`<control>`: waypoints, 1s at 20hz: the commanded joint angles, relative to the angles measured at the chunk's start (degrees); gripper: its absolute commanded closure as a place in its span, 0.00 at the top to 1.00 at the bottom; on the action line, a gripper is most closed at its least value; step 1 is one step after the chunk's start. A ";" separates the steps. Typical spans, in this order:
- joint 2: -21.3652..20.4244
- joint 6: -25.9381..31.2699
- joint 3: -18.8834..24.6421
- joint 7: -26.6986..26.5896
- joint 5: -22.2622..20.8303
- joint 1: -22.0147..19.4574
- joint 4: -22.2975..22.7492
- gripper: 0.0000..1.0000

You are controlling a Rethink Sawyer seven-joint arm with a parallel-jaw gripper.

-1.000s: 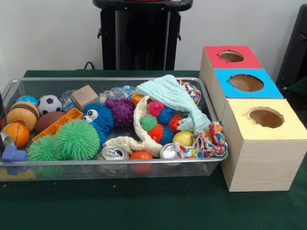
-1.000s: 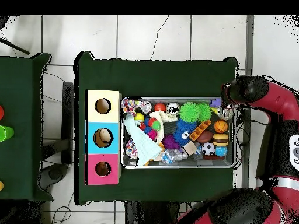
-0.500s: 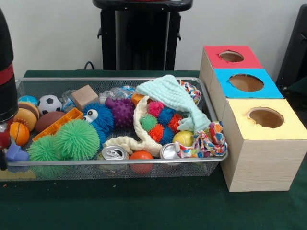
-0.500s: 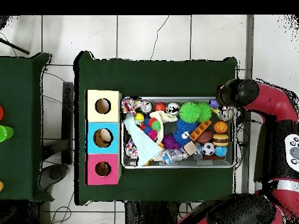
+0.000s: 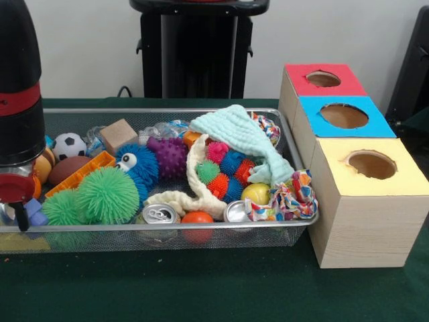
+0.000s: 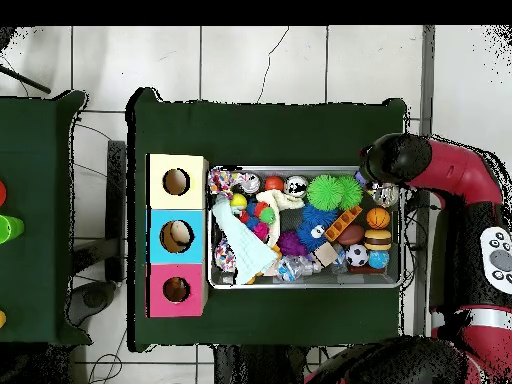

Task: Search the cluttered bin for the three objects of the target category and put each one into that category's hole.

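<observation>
A wire mesh bin [image 5: 167, 111] holds mixed clutter: a soccer ball [image 5: 69, 145], a brown football [image 5: 66, 168], two green spiky balls [image 5: 107, 194], a purple spiky ball [image 5: 169, 155], a blue furry ball with eyes [image 5: 139, 166], a wooden cube [image 5: 118, 134], two cans [image 5: 159, 215] and a mint cloth [image 5: 241, 137]. My gripper [image 5: 19, 213] hangs low at the bin's left end, beside a small blue piece [image 5: 35, 213]. The arm [image 6: 392, 158] covers that corner in the overhead view. It hides most of the basketball and burger toy in the front view.
Three wooden boxes with round holes stand beside the bin: red [image 5: 295, 72], blue [image 5: 379, 126] and yellow [image 5: 409, 180]. A cream cloth [image 5: 194, 181], a patterned fabric [image 5: 293, 196], a yellow-green ball [image 5: 256, 194] and an orange ball [image 5: 198, 218] lie near the bin's front rim.
The arm has come in from the left edge of the front view and now stands over the bin's left end. The small blue piece has shifted to the right in the front view; the other objects in the bin have not visibly moved.
</observation>
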 commanded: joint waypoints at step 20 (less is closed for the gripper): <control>-2.27 0.10 1.69 1.26 -0.63 0.70 9.88 1.00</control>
